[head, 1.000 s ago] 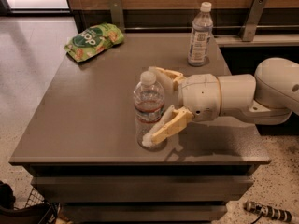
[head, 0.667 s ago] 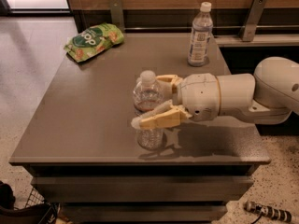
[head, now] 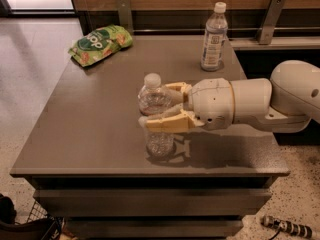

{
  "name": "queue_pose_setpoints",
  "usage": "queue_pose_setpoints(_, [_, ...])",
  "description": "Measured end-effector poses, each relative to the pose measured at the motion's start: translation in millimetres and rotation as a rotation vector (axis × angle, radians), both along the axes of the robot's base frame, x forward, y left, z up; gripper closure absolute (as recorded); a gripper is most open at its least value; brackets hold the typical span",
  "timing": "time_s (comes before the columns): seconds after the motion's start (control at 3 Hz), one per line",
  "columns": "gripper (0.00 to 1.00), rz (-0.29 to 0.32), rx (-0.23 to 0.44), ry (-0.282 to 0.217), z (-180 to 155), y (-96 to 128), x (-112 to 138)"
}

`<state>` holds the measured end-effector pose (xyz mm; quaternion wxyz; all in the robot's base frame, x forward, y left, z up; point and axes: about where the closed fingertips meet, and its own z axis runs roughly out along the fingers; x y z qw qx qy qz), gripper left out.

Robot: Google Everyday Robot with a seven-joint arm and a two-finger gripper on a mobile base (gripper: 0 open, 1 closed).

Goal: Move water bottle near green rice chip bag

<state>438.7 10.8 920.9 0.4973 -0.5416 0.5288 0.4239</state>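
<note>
The water bottle (head: pixel 154 100), clear and ribbed with a white cap, stands upright near the middle front of the grey table (head: pixel 85 119). My gripper (head: pixel 156 106) reaches in from the right and is closed around the bottle's middle. One tan finger (head: pixel 167 124) crosses its front and the other finger (head: pixel 176 89) lies behind it. The bottle's base rests on the table. The green rice chip bag (head: pixel 100 43) lies at the far left corner of the table, well away from the bottle.
A taller slim bottle (head: pixel 213 36) with a large white label stands at the table's far right. A wooden wall with metal brackets (head: pixel 270 19) runs behind the table. The table's front edge is just below the held bottle.
The near finger has swung up from a spread, low position and closed against the bottle's front. The bottle has stayed in about the same spot.
</note>
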Motion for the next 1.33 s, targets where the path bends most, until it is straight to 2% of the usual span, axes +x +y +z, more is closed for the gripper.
queue_pose_setpoints(0.33, [1.0, 0.004, -0.001, -0.002, 1, 2, -1])
queue_pose_setpoints(0.67, [1.0, 0.005, -0.001, -0.002, 1, 3, -1])
queue_pose_setpoints(1.0, [1.0, 0.003, 0.003, -0.029, 11, -4, 11])
queue_pose_setpoints(1.33, [1.0, -0.056, 0.029, -0.056, 40, -18, 54])
